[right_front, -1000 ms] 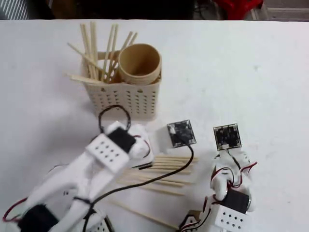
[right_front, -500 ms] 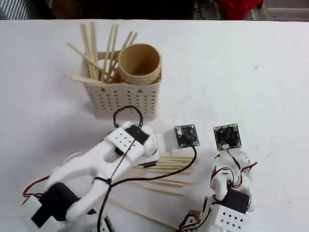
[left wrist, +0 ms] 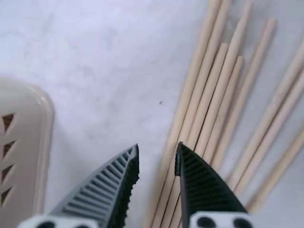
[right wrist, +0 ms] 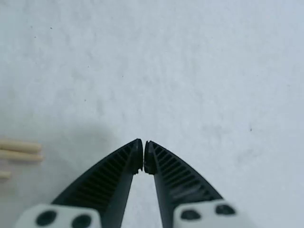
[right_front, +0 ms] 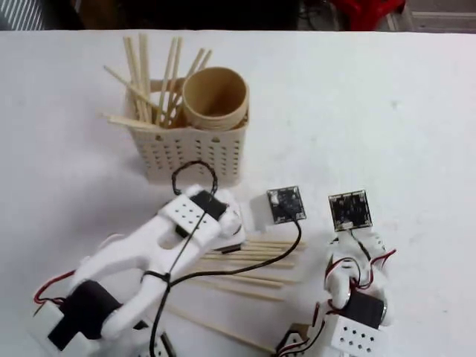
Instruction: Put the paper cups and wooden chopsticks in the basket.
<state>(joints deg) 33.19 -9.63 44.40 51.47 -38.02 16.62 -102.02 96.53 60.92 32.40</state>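
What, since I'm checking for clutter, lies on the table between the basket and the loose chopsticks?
Bare table separates the basket and loose chopsticks in the left wrist view; the open left pincer hangs over that stretch.

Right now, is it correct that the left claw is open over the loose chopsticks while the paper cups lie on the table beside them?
Not quite: the paper cups are not on the table; the high view shows them standing in the basket. The left claw is indeed open over the loose chopsticks.
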